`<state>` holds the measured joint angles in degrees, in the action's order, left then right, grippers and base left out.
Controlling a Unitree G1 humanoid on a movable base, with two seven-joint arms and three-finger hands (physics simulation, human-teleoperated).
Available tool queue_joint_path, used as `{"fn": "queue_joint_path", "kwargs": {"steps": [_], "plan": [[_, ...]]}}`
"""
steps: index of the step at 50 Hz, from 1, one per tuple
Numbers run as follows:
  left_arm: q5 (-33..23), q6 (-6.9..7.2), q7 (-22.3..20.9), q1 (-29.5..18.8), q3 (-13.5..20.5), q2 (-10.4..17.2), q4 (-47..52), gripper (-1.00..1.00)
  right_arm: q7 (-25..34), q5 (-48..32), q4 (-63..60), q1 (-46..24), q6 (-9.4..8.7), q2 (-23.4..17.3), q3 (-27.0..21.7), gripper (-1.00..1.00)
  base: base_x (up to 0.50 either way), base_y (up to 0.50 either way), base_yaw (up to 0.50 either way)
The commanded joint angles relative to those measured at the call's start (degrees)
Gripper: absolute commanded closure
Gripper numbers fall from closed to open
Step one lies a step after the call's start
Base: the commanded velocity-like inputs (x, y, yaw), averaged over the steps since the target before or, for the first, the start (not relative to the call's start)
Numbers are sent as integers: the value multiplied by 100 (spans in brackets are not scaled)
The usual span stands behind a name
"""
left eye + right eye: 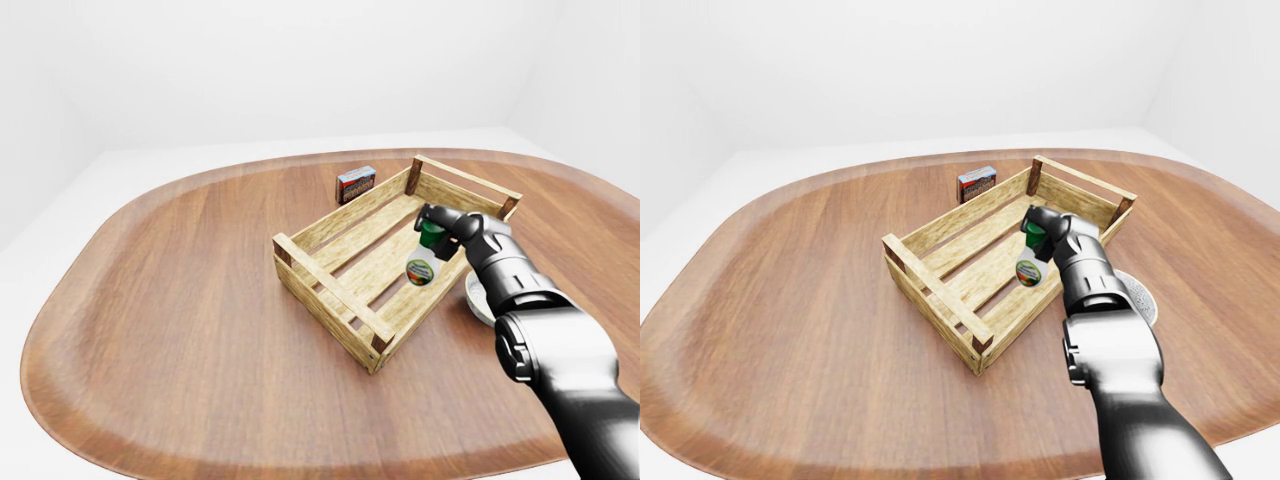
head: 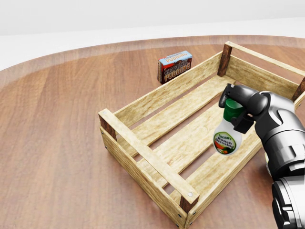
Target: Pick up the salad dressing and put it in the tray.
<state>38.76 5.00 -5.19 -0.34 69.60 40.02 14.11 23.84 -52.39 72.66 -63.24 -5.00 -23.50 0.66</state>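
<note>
left-eye view: the right hand (image 1: pixel 437 228) grips the salad dressing (image 1: pixel 423 262) by its green cap, so the bottle hangs over the tray (image 1: pixel 330 285), inside its right wall, ready to lower.

head view: fingers close round the cap; the bottle hangs tilted above the tray's slats. a pudding box (image 2: pixel 175 66) stands just beyond the tray.

right-eye view: a white dish (image 1: pixel 1140 296) lies right of the tray. the left hand isn't visible.

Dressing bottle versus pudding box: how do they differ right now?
The dressing bottle hangs tilted in the right hand over the crate; the pudding box stands on the table outside it. The bottle is rounded, white, green-capped; the box is flat-sided, blue and brown. Both carry printed labels.
</note>
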Motion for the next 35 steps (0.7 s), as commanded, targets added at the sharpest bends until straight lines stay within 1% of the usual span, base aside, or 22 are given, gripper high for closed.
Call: {"fn": "queue_joint_path", "kwargs": {"steps": [1,14,25,26,27,28,35], "plan": [[2,0,-7,-5,1,5,-27,-100,-231,43,-181,189,0,-147,-122,100,0,0,0],[3,0,-18,-1,-17,7,-60,-100,-425,190,-50,279,0,-62,-117,100,0,0,0],[4,0,-13,2,-27,-4,-48,-100,-371,223,-80,352,0,-84,-101,100,0,0,0],[3,0,-12,3,-28,-5,-40,-100,-634,173,-86,358,0,-85,-87,100,0,0,0],[5,0,-10,4,-30,-7,-31,-100,-304,170,-19,330,0,-74,-41,-100,0,0,0],[1,0,-8,3,-31,-8,-28,-100,-372,184,-51,348,0,-56,-66,-100,0,0,0],[6,0,-8,1,-12,3,-25,-100,-334,158,-24,392,0,-31,-58,-100,0,0,0]]}}
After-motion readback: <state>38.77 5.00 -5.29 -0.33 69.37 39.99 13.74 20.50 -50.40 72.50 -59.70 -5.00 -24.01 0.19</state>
